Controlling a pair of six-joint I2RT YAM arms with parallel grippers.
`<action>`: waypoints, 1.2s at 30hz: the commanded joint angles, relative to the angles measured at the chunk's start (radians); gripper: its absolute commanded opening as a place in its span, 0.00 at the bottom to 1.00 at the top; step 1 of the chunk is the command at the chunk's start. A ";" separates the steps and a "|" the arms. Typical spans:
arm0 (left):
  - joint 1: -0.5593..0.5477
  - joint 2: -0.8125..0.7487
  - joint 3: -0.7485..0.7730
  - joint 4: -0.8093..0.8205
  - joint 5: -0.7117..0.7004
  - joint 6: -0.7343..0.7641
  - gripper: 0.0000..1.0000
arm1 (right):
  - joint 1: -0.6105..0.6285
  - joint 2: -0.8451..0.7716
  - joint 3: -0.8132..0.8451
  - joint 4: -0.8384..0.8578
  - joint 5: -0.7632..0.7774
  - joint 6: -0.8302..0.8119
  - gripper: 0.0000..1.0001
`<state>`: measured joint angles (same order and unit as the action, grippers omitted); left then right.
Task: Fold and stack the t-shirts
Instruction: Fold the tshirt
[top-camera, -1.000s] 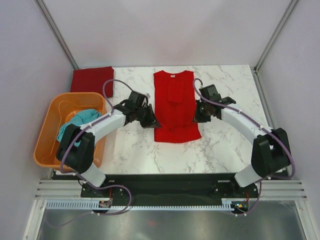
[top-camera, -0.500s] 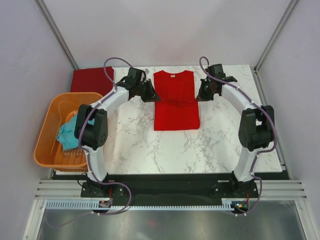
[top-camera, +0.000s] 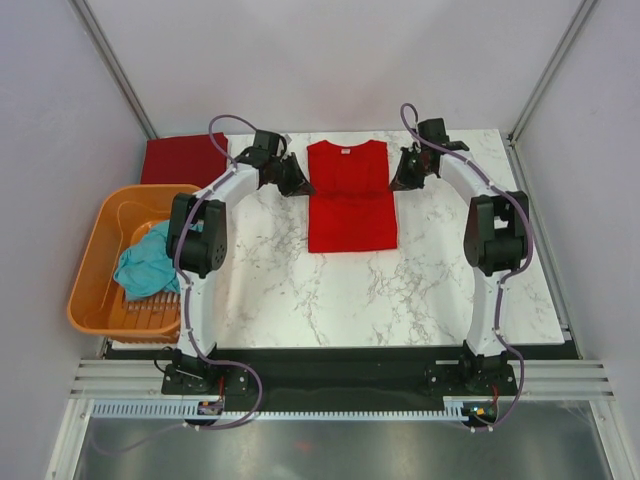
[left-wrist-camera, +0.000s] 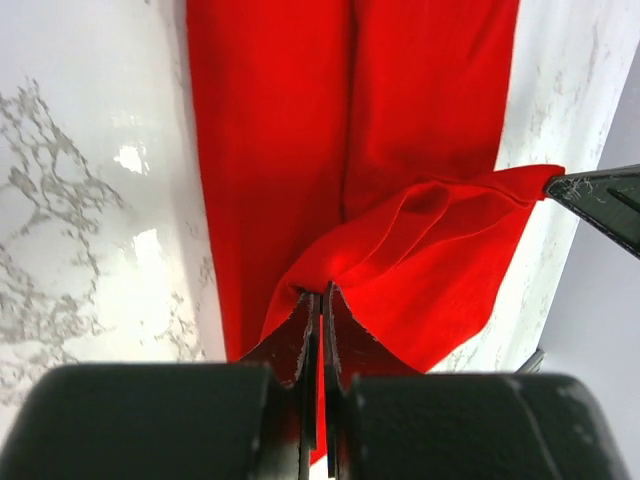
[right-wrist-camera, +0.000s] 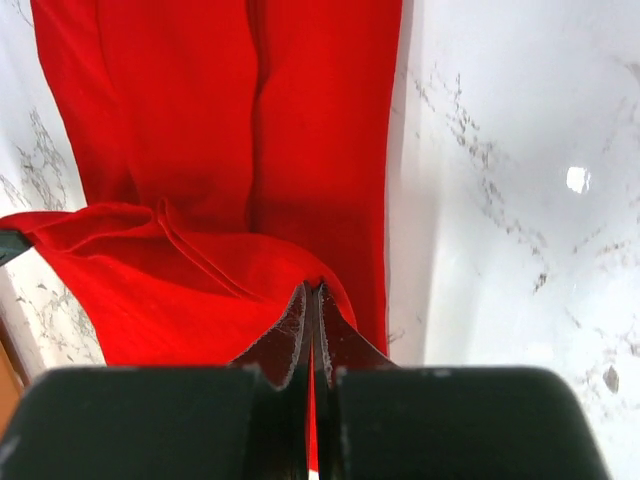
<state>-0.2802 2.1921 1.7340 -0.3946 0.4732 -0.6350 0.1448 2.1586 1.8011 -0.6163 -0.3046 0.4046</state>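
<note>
T-shirt (top-camera: 350, 212), red, clamped in left fingers (left-wrist-camera: 290, 348) and right fingers (right-wrist-camera: 290, 338) (clear only from wrists)

We see bright, even light with soft shadows; small glare spots shine on the worktop (left-wrist-camera: 130, 158) in both wrist views.

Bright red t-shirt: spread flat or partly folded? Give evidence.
Partly folded: bright red t-shirt is a narrow strip, its end pinched and doubled over by left gripper and right gripper.
</note>
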 joint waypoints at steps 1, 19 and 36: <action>0.010 0.043 0.073 0.011 0.019 0.011 0.02 | -0.008 0.049 0.073 0.007 -0.036 -0.015 0.00; -0.019 -0.014 0.039 0.008 -0.084 0.081 0.31 | 0.009 0.017 0.083 -0.022 -0.001 -0.036 0.20; -0.016 0.132 0.108 0.010 -0.114 0.077 0.31 | -0.004 0.153 0.149 0.035 0.119 -0.015 0.22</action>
<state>-0.3099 2.3013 1.8011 -0.3939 0.3885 -0.6003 0.1547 2.3016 1.9007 -0.6132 -0.2581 0.3790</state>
